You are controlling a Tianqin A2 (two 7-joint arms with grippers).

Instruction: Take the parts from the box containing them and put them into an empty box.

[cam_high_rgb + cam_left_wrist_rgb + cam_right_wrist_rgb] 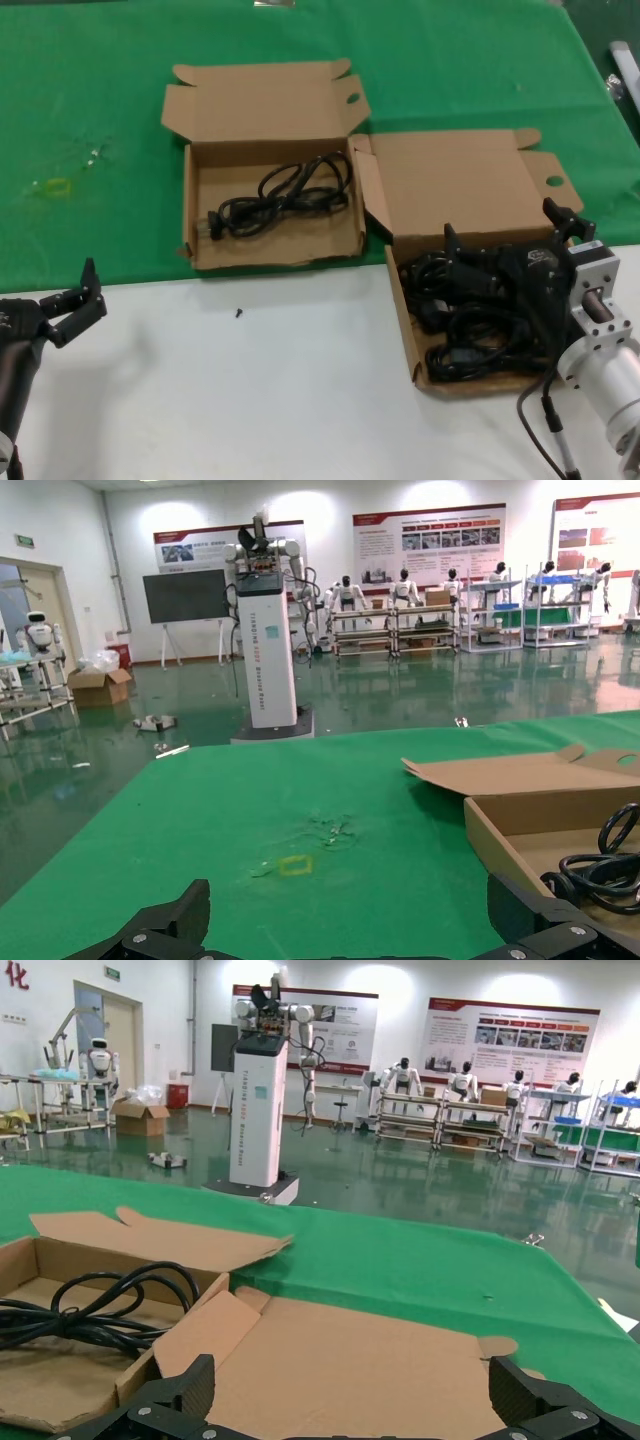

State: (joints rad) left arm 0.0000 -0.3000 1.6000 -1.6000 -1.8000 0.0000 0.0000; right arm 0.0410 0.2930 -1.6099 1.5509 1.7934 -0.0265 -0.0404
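The box with a wavy front wall (280, 250) sits open on the green cloth, and one black coiled cord (285, 200) lies in it. To its right, the straight-walled box (402, 320) holds several tangled black cords (470, 345). My right gripper (508, 232) hangs open just above those cords with nothing between its fingers. In the right wrist view the right gripper (355, 1395) faces that box's lid (350, 1350). My left gripper (78, 298) is open near the table's front left corner. The left wrist view shows the left gripper (350, 925), plus the wavy-walled box (500, 845) and its cord (600, 870).
A green cloth (100, 100) covers the far half of the table, and the near half is white tabletop (250, 400). A small black speck (238, 313) lies on the white part. A yellow mark (55, 187) is on the cloth at far left.
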